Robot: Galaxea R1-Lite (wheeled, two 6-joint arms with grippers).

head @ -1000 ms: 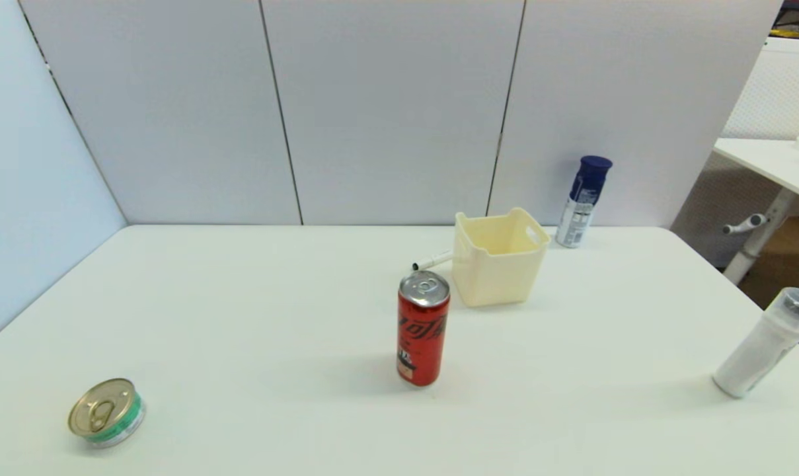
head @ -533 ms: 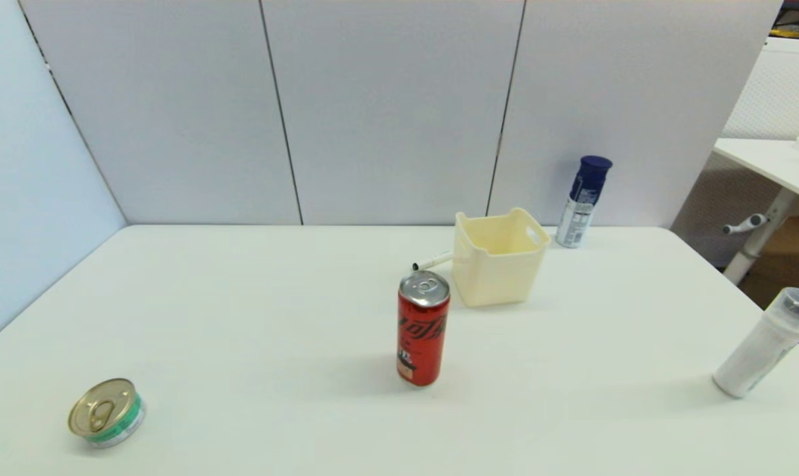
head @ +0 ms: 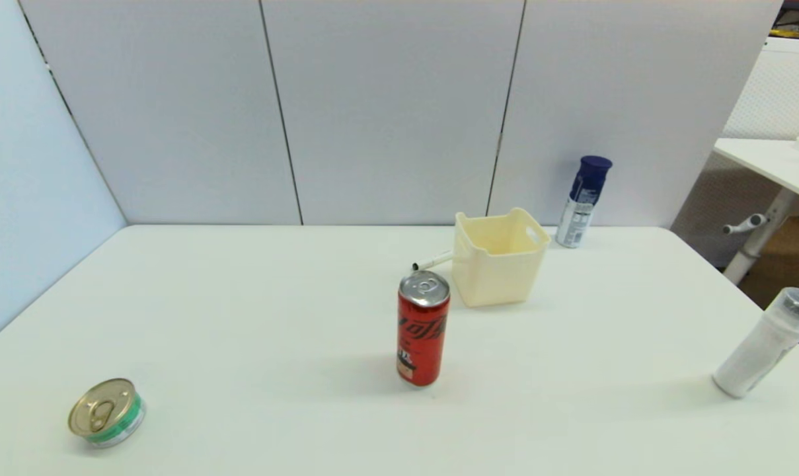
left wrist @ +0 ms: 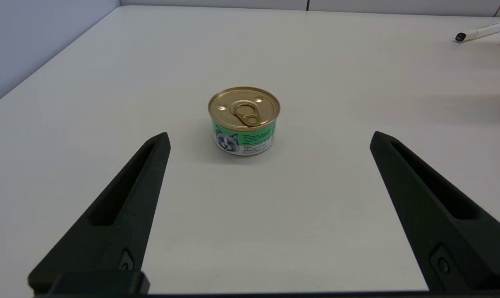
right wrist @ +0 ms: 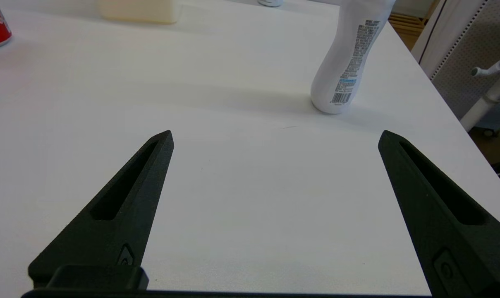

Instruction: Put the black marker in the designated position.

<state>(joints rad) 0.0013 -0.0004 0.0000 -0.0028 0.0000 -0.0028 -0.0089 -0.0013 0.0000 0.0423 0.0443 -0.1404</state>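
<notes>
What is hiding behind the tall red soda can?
Behind the tall red soda can lies the slim white black marker, flat on the white table. Its far end goes behind the cream plastic bin, so that tip is hidden.

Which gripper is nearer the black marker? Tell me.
Probably left. The left gripper, open, faces the cat food tin, with the black marker far beyond. The right gripper, open, sits by the white bottle, marker unseen.
</notes>
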